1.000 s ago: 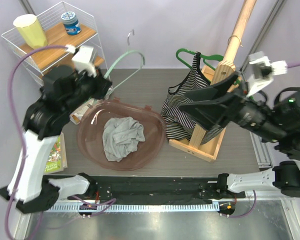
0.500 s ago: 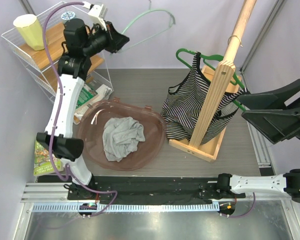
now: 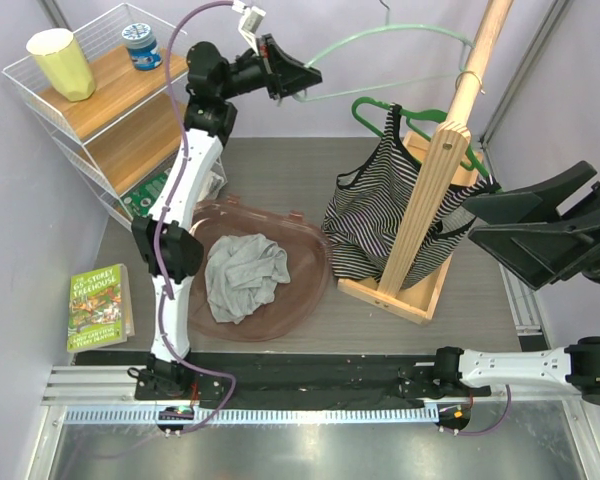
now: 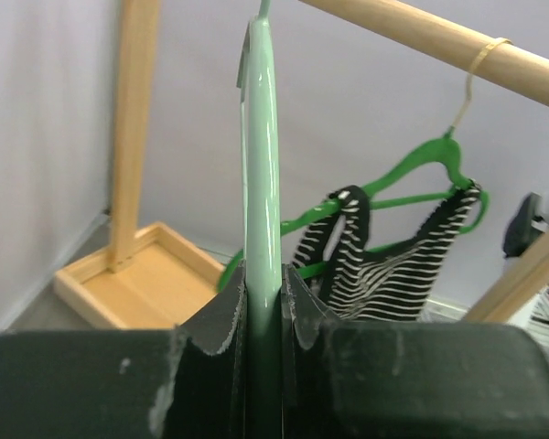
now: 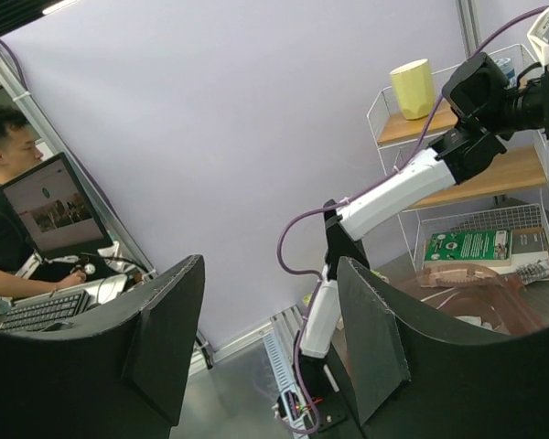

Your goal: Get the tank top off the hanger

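Left gripper (image 3: 298, 78) is raised high to the left of the rack (image 3: 432, 205), its jaws clamped on the arm of a pale hanger (image 3: 400, 42). In the left wrist view the left gripper (image 4: 263, 302) pinches the pale hanger (image 4: 261, 165) edge-on between both fingers. Its far end reaches up to the rack's sloping pole; whether it touches I cannot tell. Right gripper (image 3: 500, 222) hovers to the right of the rack with jaws wide apart, and the right wrist view shows nothing between the fingers of the right gripper (image 5: 270, 274).

On the grey counter (image 3: 280, 170) the rack stands upright in its tray base. A wire shelf (image 3: 120, 120) stands far left of the rack. Left of the rack, nearer, lies a reddish basin (image 3: 180, 270) with a grey cloth (image 3: 242, 275) in it. The striped tank top (image 3: 365, 220) hangs against the rack's left side on a green hanger (image 3: 375, 108) hooked over the pole; the left wrist view shows the tank top (image 4: 393, 274) draped from the green hanger (image 4: 412, 160). A book (image 3: 98, 305) lies left of the basin, far left of the rack. On the shelf stand a yellow cup (image 3: 62, 60) and a jar (image 3: 142, 45).
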{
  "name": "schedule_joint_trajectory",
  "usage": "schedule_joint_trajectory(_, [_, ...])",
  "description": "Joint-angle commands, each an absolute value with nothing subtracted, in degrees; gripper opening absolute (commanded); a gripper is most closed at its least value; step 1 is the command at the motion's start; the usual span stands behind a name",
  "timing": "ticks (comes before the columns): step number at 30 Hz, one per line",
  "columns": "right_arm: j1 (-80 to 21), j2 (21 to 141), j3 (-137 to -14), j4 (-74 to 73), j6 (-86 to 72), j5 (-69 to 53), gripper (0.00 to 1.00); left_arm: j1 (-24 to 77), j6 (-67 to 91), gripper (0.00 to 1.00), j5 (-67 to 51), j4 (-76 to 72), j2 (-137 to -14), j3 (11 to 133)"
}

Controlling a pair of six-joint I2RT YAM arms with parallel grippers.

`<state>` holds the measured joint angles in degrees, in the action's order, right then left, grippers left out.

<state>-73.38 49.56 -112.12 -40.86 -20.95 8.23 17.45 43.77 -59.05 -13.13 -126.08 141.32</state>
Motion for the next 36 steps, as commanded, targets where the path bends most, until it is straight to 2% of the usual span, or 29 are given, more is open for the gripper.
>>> schedule_joint_trajectory(1, [-73.39, 50.54, -112.59, -39.03, -21.44, 9.66, 0.65, 20.82, 45.79, 0.00, -63.19, -21.79, -123.84, 143.18])
schedule_joint_trajectory(6, [-73.39, 45.80, -105.48, -32.27, -22.76, 21.33, 0.63, 24.25, 45.79, 0.00, -64.24, -22.41, -124.19, 141.85])
schedule_joint_trajectory(14, [-72.86, 40.87, -101.08, -26.99, -23.55, 28.11, 0.59, 27.42, 45.62, 0.00, -63.63, -21.88, -126.12, 143.96])
schedule_joint_trajectory(23, [-70.84, 42.80, -105.29, -33.57, -18.55, 45.51, 0.60, 29.79, 44.48, 0.00, -63.81, -21.36, -128.14, 146.51])
schedule_joint_trajectory(36, [-70.75, 42.01, -104.06, -32.96, -18.19, 45.35, 0.59, 31.99, 42.80, 0.00, -64.07, -20.13, -130.52, 148.01])
